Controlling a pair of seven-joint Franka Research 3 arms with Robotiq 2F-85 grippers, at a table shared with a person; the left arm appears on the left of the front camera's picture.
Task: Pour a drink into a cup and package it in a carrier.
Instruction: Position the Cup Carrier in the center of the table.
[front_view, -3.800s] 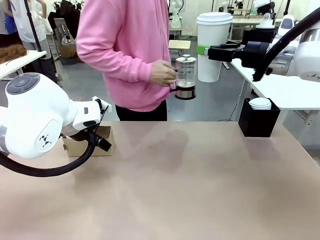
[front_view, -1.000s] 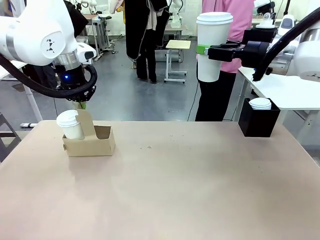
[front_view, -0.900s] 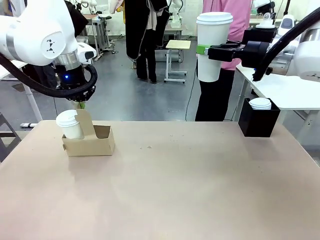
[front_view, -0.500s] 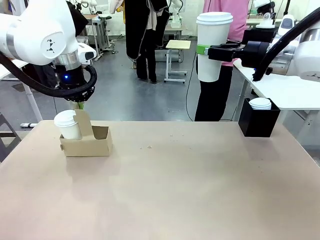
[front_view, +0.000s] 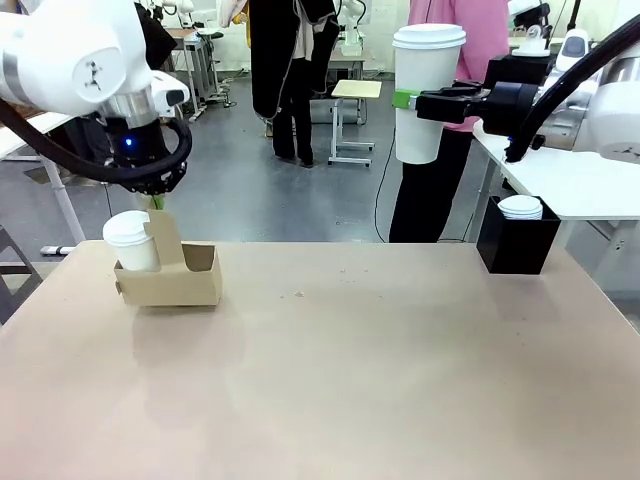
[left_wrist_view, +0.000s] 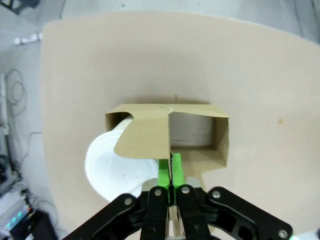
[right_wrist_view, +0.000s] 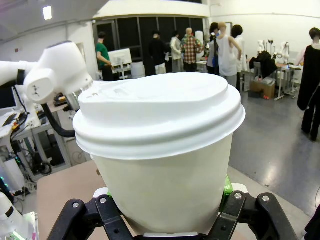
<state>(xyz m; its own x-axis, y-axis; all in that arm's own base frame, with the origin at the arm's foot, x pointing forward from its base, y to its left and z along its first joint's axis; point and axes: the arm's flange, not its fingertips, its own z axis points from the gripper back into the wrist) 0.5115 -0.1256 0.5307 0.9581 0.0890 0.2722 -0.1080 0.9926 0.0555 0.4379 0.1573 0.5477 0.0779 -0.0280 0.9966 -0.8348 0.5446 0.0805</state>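
Note:
The brown cardboard carrier (front_view: 186, 286) is at the table's left with a small white lidded cup (front_view: 131, 241) in its left slot. Its right slot is empty. My left gripper (front_view: 157, 204) comes down from above and is shut on the carrier's upright handle tab. The left wrist view shows the green pads (left_wrist_view: 164, 172) pinching that tab of the carrier (left_wrist_view: 145, 134), beside the cup lid (left_wrist_view: 111, 165). My right gripper (front_view: 424, 104) is shut on a tall white lidded cup (front_view: 428, 70), held high at the right. That cup (right_wrist_view: 161, 150) sits in the right gripper (right_wrist_view: 165, 222). The drink is out of view.
A black box of white lids (front_view: 517, 240) stands at the table's far right edge. A person in a pink top (front_view: 452, 40) stands behind the raised cup, with others farther back. The tan table (front_view: 400, 380) stretches bare across the middle and front.
My left gripper has drawn the carrier with its cup a little to the left and slightly upward. The right arm and its cup have stayed still.

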